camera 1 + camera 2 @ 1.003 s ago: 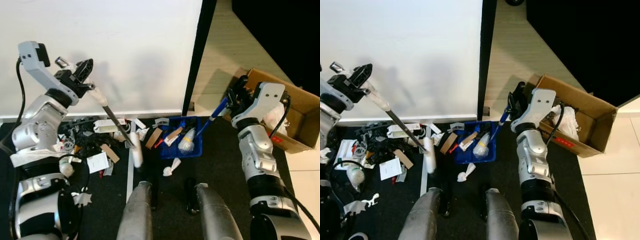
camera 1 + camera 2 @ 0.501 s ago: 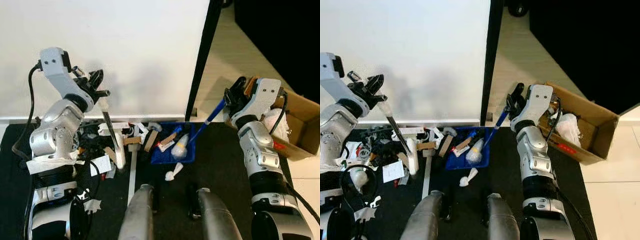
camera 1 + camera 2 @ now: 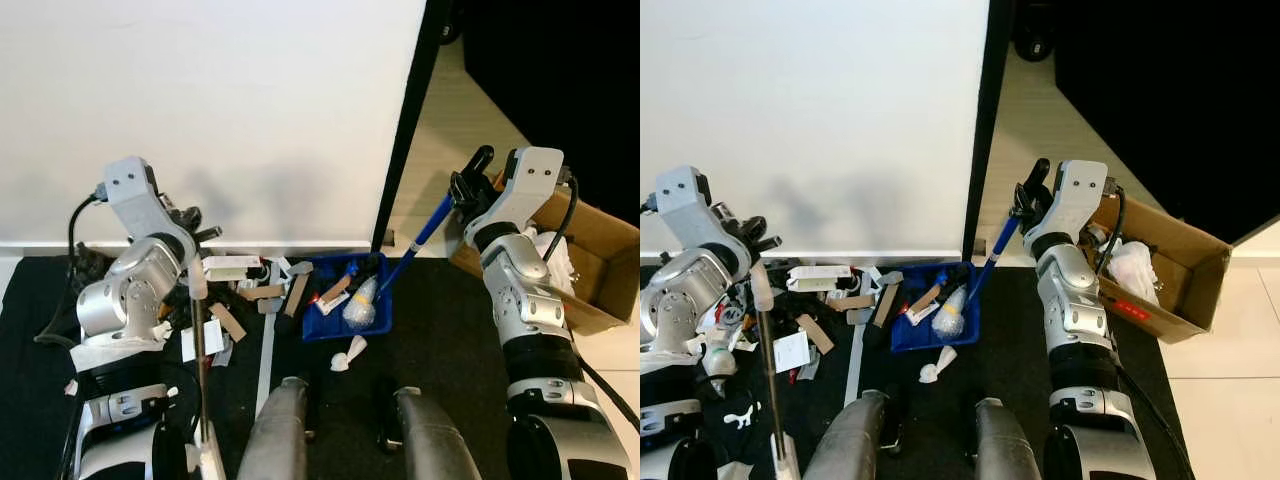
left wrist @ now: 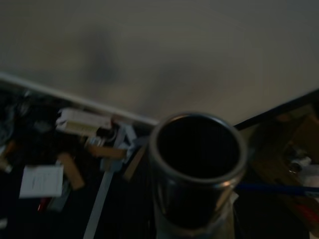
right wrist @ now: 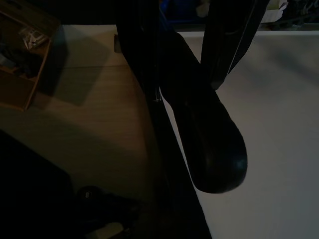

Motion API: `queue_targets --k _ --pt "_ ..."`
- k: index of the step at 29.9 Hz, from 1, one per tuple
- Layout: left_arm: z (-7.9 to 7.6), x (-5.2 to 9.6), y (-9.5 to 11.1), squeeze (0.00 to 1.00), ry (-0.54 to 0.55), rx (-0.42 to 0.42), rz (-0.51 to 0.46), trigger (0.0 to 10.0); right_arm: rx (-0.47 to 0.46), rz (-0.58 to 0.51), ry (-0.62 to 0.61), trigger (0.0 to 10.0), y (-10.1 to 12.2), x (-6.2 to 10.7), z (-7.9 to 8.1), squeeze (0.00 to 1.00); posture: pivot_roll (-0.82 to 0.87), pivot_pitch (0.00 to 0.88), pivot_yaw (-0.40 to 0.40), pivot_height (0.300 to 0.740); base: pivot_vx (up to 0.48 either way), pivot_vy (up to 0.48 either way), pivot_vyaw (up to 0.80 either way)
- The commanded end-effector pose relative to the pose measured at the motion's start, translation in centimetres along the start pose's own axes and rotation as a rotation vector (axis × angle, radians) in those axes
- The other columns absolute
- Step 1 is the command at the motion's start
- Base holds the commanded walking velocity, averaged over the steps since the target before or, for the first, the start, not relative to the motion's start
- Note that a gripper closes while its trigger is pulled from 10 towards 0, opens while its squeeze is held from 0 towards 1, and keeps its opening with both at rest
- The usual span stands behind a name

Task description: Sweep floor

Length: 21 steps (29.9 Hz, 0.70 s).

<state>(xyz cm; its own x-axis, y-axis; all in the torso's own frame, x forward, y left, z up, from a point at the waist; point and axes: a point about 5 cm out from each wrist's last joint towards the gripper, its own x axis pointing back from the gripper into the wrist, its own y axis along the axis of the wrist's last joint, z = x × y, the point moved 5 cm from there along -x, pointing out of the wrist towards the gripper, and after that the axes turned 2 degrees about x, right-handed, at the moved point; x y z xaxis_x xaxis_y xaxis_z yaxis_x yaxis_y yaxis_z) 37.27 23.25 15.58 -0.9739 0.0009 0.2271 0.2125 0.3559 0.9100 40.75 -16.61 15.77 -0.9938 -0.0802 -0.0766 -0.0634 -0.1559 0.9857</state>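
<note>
Litter [image 3: 235, 300] strews black floor [image 3: 450, 340] below white wall [image 3: 200, 110].

The left gripper [image 3: 192, 222] has dipped a little beside the white wall, still high over the litter [image 3: 235, 300], and the broom [image 3: 200, 370] clamped in its jaws has swung from slanting toward the blue dustpan [image 3: 345, 300] to nearly upright, its head now straight below the jaws beside the robot's leg.
</note>
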Motion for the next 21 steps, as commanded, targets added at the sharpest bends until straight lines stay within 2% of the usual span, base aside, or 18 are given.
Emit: queue_targets --k 1,2,3,6,9,13,15,21 --pt "-0.7 0.3 0.9 0.0 -0.028 -0.039 -0.056 10.0 -0.037 -0.028 0.012 10.0 0.8 -0.2 0.4 0.0 0.0 0.142 0.066 0.74 0.296 0.0 0.0" --pt "-0.7 0.3 0.9 0.0 -0.028 -0.039 -0.056 10.0 -0.037 -0.028 0.012 10.0 0.8 -0.2 0.4 0.0 0.0 0.142 0.066 0.74 0.296 0.0 0.0" --pt "-1.8 0.6 1.7 0.0 -0.082 -0.068 -0.09 10.0 -0.044 -0.052 -0.018 10.0 1.5 -0.3 -0.3 0.0 0.0 0.146 0.067 0.74 0.0 0.0 0.0" --pt "-2.4 0.7 1.9 0.0 -0.107 -0.063 -0.096 10.0 -0.055 -0.076 -0.035 10.0 2.2 -0.4 -0.7 0.0 0.0 0.148 0.068 0.74 0.0 0.0 0.0" --pt "-3.1 0.8 2.1 0.0 -0.114 -0.037 -0.106 10.0 -0.084 -0.159 -0.063 10.0 4.7 -0.5 -1.3 0.0 0.0 0.148 0.069 0.74 0.0 0.0 0.0" --pt "-3.4 0.8 1.9 0.0 -0.12 -0.019 -0.104 10.0 -0.092 -0.209 -0.064 10.0 6.4 -0.5 -1.3 0.0 0.0 0.148 0.07 0.74 0.0 0.0 0.0" --pt "-3.4 0.8 2.0 0.0 -0.112 -0.026 -0.134 10.0 -0.101 -0.254 -0.053 10.0 8.1 -0.5 -1.1 0.0 -0.01 0.147 0.068 0.74 0.0 0.0 0.0" --pt "-4.2 0.8 1.6 0.0 -0.146 -0.034 -0.123 10.0 -0.104 -0.291 -0.031 10.0 10.0 -0.4 -0.8 0.0 -0.02 0.142 0.055 0.74 0.0 0.0 0.0"
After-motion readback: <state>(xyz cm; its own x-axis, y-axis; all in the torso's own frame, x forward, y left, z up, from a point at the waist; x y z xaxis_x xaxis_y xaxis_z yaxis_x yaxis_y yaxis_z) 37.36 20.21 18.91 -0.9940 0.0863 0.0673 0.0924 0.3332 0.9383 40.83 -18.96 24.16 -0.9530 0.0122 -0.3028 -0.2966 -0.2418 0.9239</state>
